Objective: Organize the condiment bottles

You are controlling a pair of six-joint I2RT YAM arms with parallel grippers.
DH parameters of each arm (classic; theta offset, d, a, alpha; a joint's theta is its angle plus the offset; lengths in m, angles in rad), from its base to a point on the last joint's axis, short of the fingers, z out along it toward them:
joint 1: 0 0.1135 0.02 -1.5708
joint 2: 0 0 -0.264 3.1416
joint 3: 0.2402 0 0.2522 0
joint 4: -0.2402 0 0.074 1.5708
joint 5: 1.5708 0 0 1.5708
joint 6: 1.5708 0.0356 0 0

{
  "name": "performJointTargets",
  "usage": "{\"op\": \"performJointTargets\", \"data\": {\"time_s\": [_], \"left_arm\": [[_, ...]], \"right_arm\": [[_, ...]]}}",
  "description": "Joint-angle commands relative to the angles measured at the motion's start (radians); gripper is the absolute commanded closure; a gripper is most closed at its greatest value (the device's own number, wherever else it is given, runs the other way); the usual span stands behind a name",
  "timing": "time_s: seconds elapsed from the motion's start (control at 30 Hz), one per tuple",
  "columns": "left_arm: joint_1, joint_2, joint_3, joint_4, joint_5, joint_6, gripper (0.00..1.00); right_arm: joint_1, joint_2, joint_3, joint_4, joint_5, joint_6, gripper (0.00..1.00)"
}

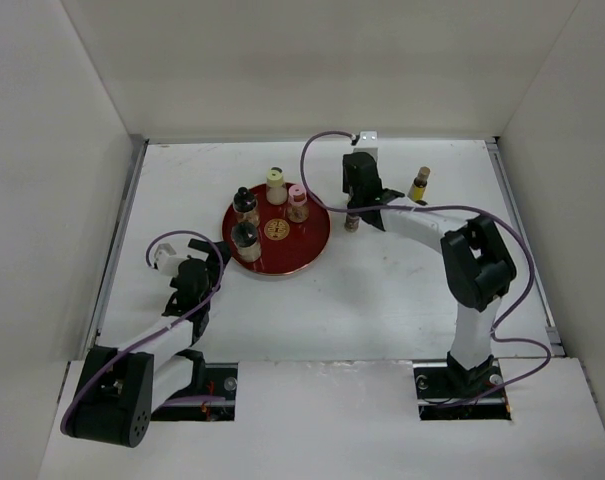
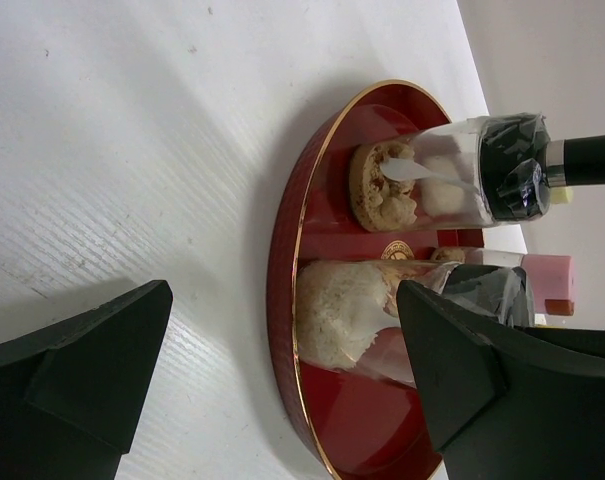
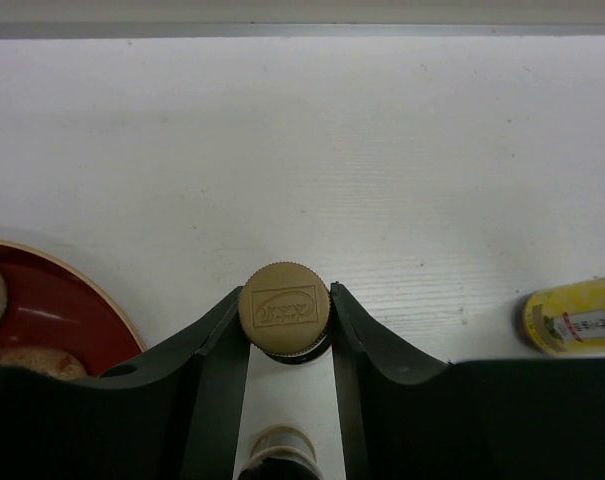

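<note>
A round red tray (image 1: 307, 250) holds two black-capped jars (image 1: 245, 204) (image 1: 246, 237), a cream-capped bottle (image 1: 275, 185) and a pink-capped bottle (image 1: 297, 202). My right gripper (image 1: 353, 213) is shut on a small tan-capped bottle (image 3: 284, 308), just right of the tray. A slim yellow bottle with a brown cap (image 1: 419, 184) stands alone further right and shows in the right wrist view (image 3: 572, 315). My left gripper (image 1: 208, 262) is open and empty at the tray's left rim (image 2: 282, 250), facing the two jars (image 2: 432, 185) (image 2: 347, 310).
White walls enclose the table on three sides, with a metal strip along the left edge (image 1: 122, 235). The right arm's cable (image 1: 322, 140) loops over the back of the table. Bare table lies in front of the tray.
</note>
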Motion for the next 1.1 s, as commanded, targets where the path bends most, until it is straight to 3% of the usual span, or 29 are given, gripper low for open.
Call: {"op": "performJointTargets", "data": {"time_s": [0.0,0.33,0.5,0.7,1.07], "left_arm": [[-0.005,0.009,0.003,0.056,0.004,-0.005,0.00],[-0.003,-0.005,0.003,0.056,-0.003,0.002,0.00],[-0.005,-0.006,0.006,0.056,-0.008,0.001,0.00],[-0.006,-0.005,0.006,0.065,-0.006,0.001,0.00],[-0.002,-0.032,-0.003,0.058,0.007,0.004,0.00]], "right_arm": [[0.010,-0.140,-0.006,0.158,0.064,-0.060,0.77],[0.157,-0.404,-0.121,0.205,0.035,-0.074,0.78],[0.251,-0.455,-0.142,0.185,-0.025,-0.019,0.78],[0.323,-0.331,-0.087,0.205,-0.085,0.063,0.78],[0.344,-0.009,0.175,0.192,-0.111,0.037,0.78]]}}
